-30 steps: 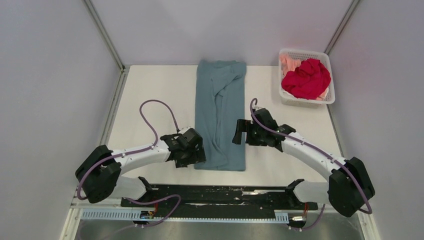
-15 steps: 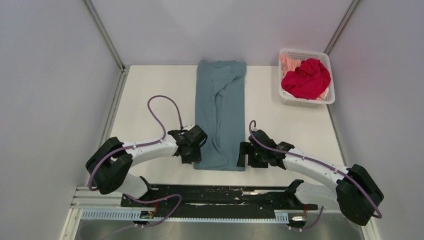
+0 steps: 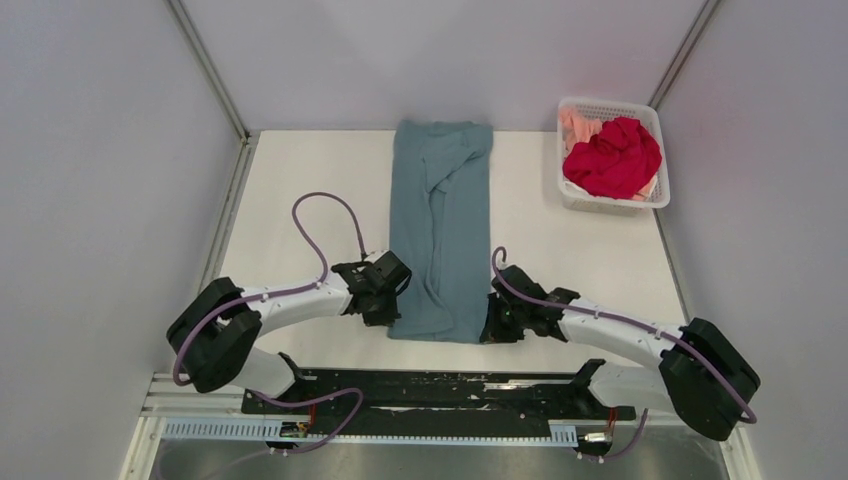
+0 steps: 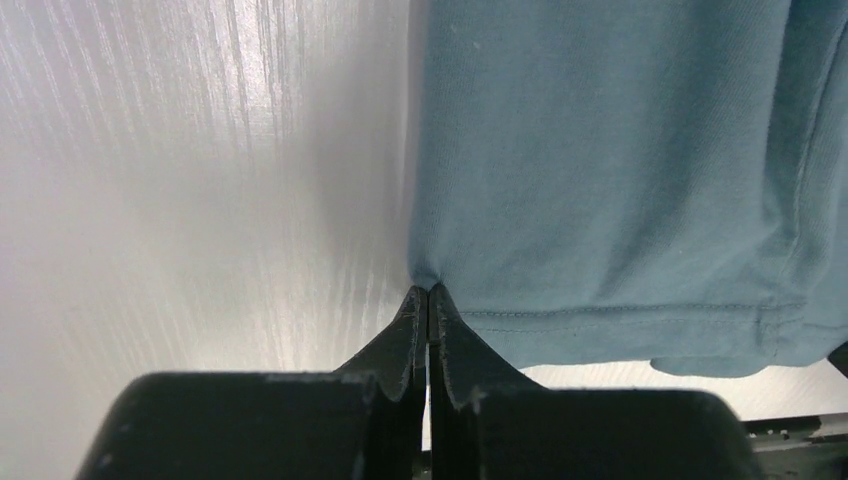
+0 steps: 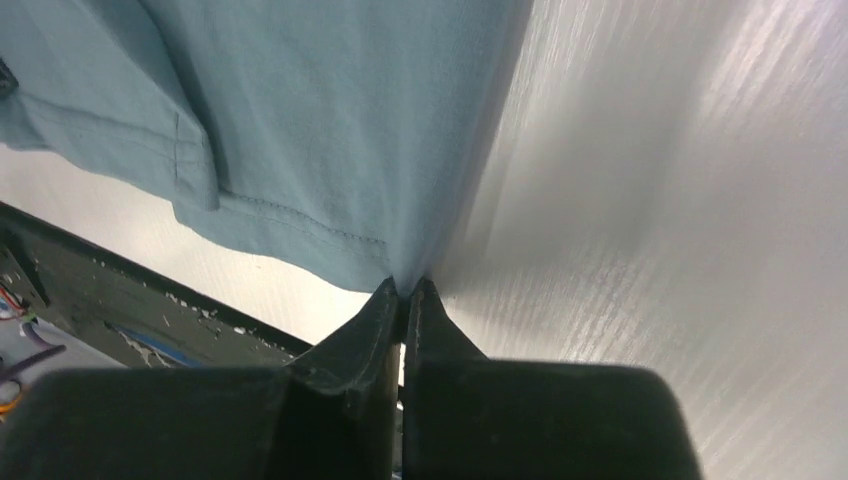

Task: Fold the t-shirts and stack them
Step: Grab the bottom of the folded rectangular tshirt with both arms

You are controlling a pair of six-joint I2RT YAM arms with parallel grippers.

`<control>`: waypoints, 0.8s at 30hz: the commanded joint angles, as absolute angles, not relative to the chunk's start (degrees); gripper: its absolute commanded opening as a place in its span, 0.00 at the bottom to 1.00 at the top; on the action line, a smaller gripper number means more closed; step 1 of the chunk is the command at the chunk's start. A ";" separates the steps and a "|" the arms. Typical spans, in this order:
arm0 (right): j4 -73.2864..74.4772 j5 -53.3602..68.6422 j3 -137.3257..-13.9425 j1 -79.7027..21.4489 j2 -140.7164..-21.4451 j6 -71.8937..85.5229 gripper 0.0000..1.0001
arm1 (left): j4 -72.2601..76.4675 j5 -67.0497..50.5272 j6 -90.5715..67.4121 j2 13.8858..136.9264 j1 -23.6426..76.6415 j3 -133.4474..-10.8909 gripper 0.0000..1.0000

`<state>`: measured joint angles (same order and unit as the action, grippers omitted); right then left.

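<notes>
A dusty teal-blue t-shirt (image 3: 440,225) lies folded into a long strip down the middle of the table. My left gripper (image 3: 392,310) is shut on its near left corner (image 4: 428,280); in the left wrist view the gripper (image 4: 428,292) pinches the hem. On the other side my right gripper (image 3: 490,325) is shut on the near right corner (image 5: 400,275), and the right wrist view shows that gripper (image 5: 404,288) pinching the cloth edge. A bright red t-shirt (image 3: 612,158) and a pale peach-pink t-shirt (image 3: 578,128) lie crumpled in the basket.
The white mesh basket (image 3: 612,202) stands at the back right of the table. A black rail (image 3: 440,385) runs along the near edge between the arm bases. Grey walls close in the left, back and right sides.
Both grippers moved in toward the near corners of the teal-blue t-shirt and went from open to shut on them. The shirts in the basket have not moved.
</notes>
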<state>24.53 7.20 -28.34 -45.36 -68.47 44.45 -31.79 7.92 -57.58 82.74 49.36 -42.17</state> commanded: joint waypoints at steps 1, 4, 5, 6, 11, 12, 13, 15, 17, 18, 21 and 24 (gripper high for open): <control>23.56 11.11 -23.81 -47.17 -64.01 46.94 0.00 | -28.43 3.40 -56.51 83.18 49.73 -35.85 0.00; 23.76 14.41 -19.74 -48.28 -57.28 48.46 0.00 | -26.51 0.72 -56.18 79.10 49.78 -31.36 0.00; 23.92 15.62 -18.63 -48.40 -54.97 48.99 0.00 | -26.14 0.53 -56.36 78.00 49.81 -30.40 0.00; 24.06 16.63 -17.51 -48.53 -52.26 49.39 0.00 | -25.90 -0.86 -56.43 75.71 49.83 -28.67 0.00; 29.60 17.97 -16.38 -48.66 -40.56 50.21 0.00 | -25.97 -3.99 -56.16 63.58 51.15 -23.99 0.00; 30.88 17.88 -16.81 -48.63 -39.12 49.82 0.00 | -26.43 -4.43 -55.77 62.16 51.28 -23.68 0.00; 31.77 18.01 -17.11 -48.66 -37.93 49.79 0.00 | -27.33 -5.00 -55.57 59.51 51.51 -23.19 0.00; 32.15 19.37 -17.37 -48.62 -36.56 49.43 0.00 | -27.86 -6.54 -55.12 56.25 51.58 -22.69 0.00; 32.05 20.06 -18.29 -48.62 -36.10 49.10 0.00 | -27.63 -8.61 -54.75 54.35 51.59 -23.16 0.00; 32.03 20.01 -19.03 -48.65 -36.07 48.53 0.00 | -27.47 -9.01 -54.40 53.89 51.59 -23.62 0.00; 32.02 17.84 -22.16 -48.67 -36.46 47.22 0.00 | -26.87 -8.40 -53.94 53.56 51.53 -26.84 0.00; 31.87 11.90 -25.72 -48.58 -38.50 46.08 0.00 | -25.88 -7.69 -53.08 55.44 50.60 -29.92 0.00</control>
